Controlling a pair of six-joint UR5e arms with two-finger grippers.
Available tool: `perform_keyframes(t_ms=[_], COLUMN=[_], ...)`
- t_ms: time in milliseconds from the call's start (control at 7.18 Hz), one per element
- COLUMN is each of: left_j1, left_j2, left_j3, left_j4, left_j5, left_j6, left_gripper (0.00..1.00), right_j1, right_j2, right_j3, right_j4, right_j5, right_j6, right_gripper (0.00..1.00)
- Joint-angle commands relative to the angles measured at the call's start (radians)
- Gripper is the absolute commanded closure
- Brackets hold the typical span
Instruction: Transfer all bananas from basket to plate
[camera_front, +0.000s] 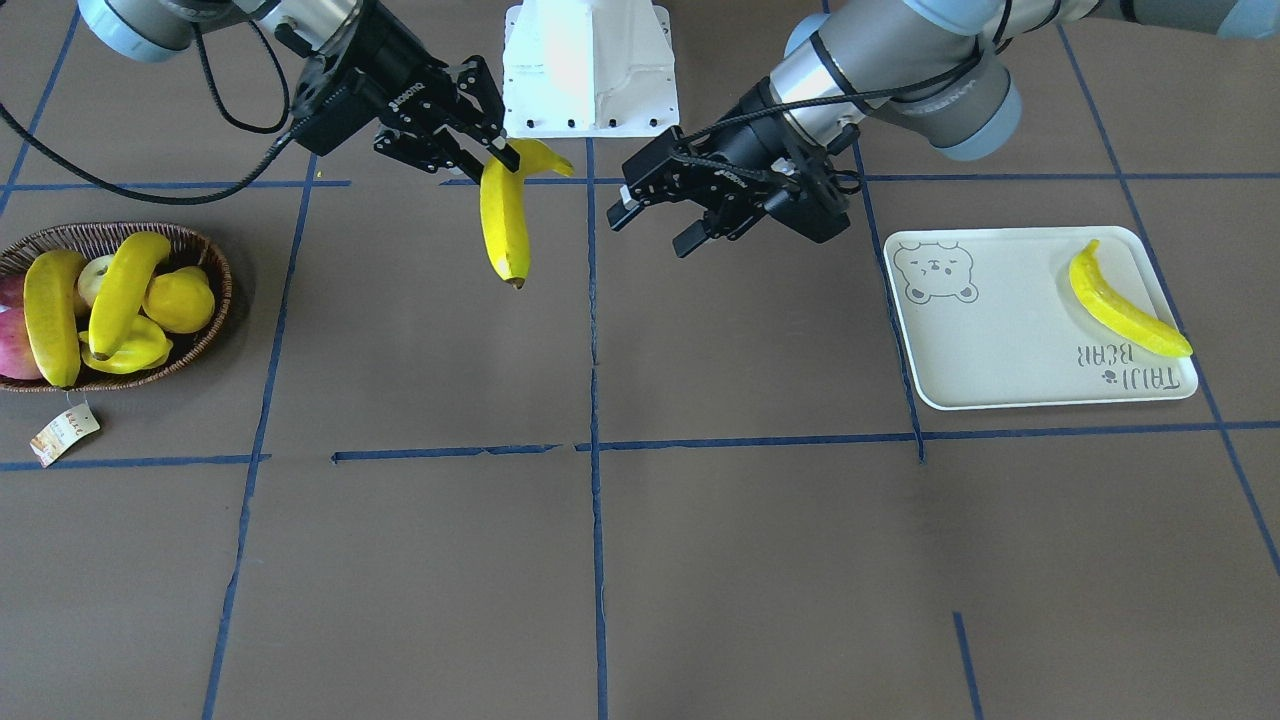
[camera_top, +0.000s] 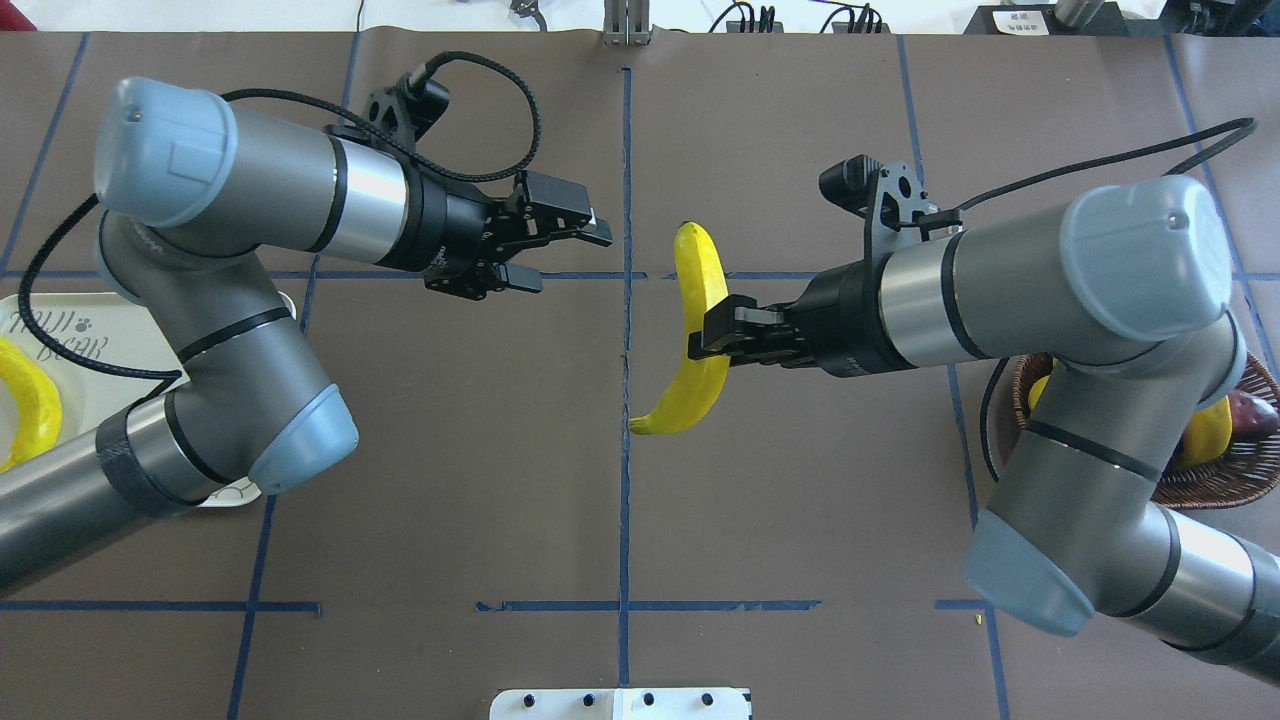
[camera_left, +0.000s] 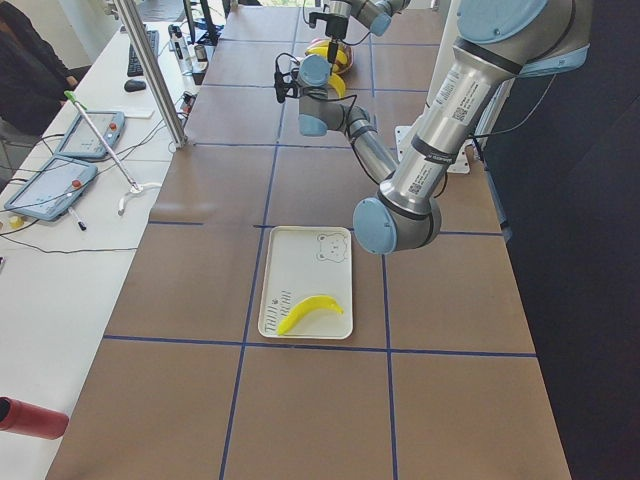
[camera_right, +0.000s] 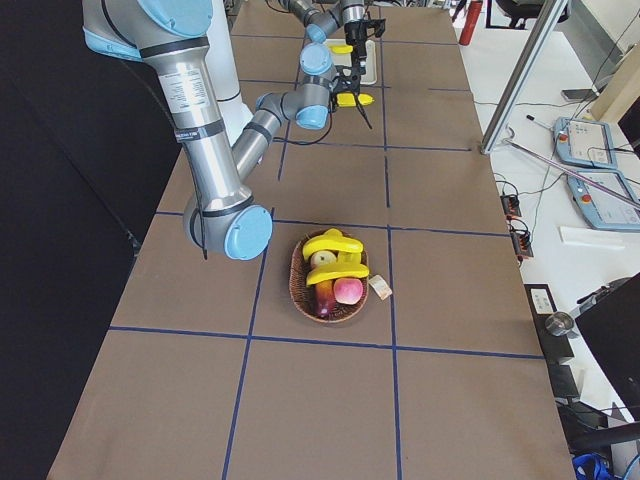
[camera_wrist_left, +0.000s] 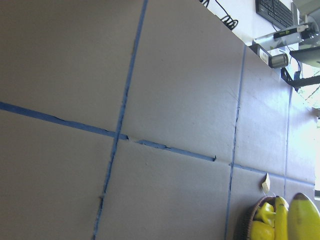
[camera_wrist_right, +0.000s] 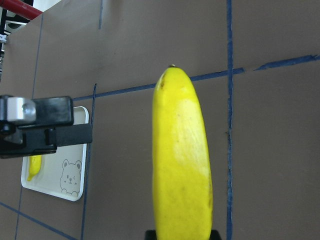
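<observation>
Banana (camera_top: 702, 290) clamped in R tool (camera_top: 712, 335) mid-air; L tool (camera_top: 573, 260) open nearby

the plate (camera_front: 1000, 330) carries grey lettering (camera_front: 1135, 366) reading "taiji bear", seen upside down.

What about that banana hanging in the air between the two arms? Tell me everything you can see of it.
The banana is long, curved, smooth and bright yellow with a dark tip, and looks slightly glossy. The right gripper is shut across its body and holds it clear of the table, near the middle tape line, with one end hanging lower. Nothing else touches it; the open left gripper is close beside it but apart.
</observation>
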Motion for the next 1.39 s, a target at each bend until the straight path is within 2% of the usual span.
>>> perform_keyframes(t_ms=[0, 278, 557, 696, 835, 975, 1253], left_j1=[0.049, 0.067, 0.09, 0.091, 0.091, 0.088, 0.085], left_j2=[-0.047, -0.094, -0.102, -0.098, -0.101, -0.098, -0.101], left_j3=[0.021, 0.076, 0.081, 0.081, 0.077, 0.077, 0.075], left_j4=[-0.005, -0.005, -0.002, -0.003, 0.001, 0.003, 0.009], left_j5=[0.006, 0.014, 0.026, 0.026, 0.024, 0.024, 0.024], left_j6=[0.039, 0.041, 0.043, 0.043, 0.066, 0.095, 0.095], left_gripper=[0.01, 0.01, 0.03, 0.51, 0.92, 1.0, 1.0], right_j1=[-0.052, -0.06, -0.06, -0.058, -0.055, -0.054, -0.052], right_j2=[0.026, 0.04, 0.04, 0.039, 0.039, 0.037, 0.039], right_j3=[-0.012, -0.012, -0.011, -0.011, -0.008, -0.005, 0.0], right_j4=[-0.006, -0.006, -0.006, -0.006, -0.005, -0.005, -0.009], right_j5=[-0.043, -0.044, -0.044, -0.043, -0.041, -0.04, -0.044], right_j6=[-0.004, -0.004, -0.003, -0.004, -0.004, -0.004, 0.01], right_gripper=[0.98, 0.98, 0.98, 0.98, 0.97, 0.97, 0.0])
